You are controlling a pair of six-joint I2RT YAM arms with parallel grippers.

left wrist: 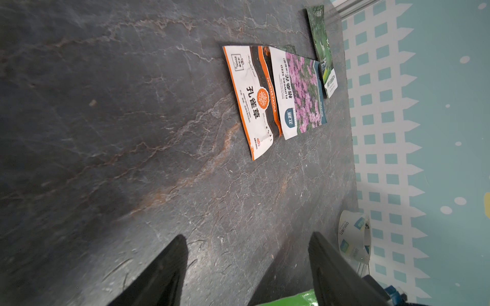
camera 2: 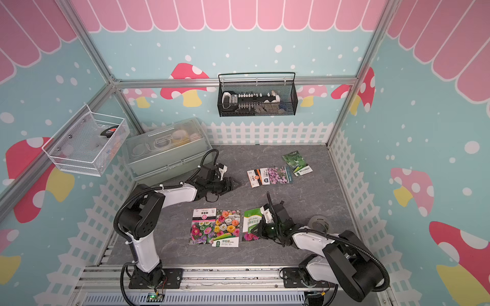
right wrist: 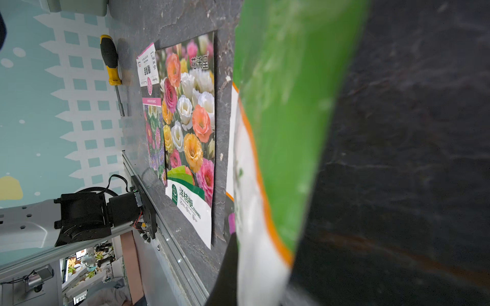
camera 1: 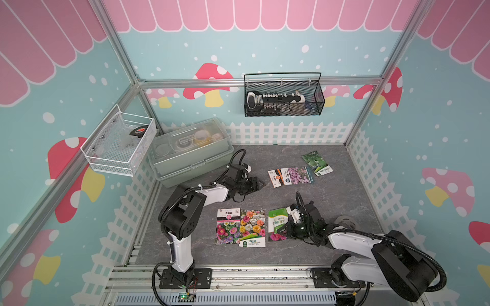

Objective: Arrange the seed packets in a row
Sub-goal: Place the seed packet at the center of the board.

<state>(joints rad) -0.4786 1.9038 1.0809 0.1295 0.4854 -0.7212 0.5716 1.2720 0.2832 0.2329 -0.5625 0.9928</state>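
Green packet (right wrist: 286, 106), its edge clamped tight in the right tool (camera 1: 279, 231), is just beside 2 flower-photo packets (camera 1: 252, 227) lying side by side near the table's (camera 1: 201, 251) front edge. 3 more packets (camera 1: 298, 174) lie bunched farther back. Left tool (left wrist: 246, 265) hovers over bare table, spread wide, holding nothing. Clear tape roll (left wrist: 354, 238) stands near the right arm.
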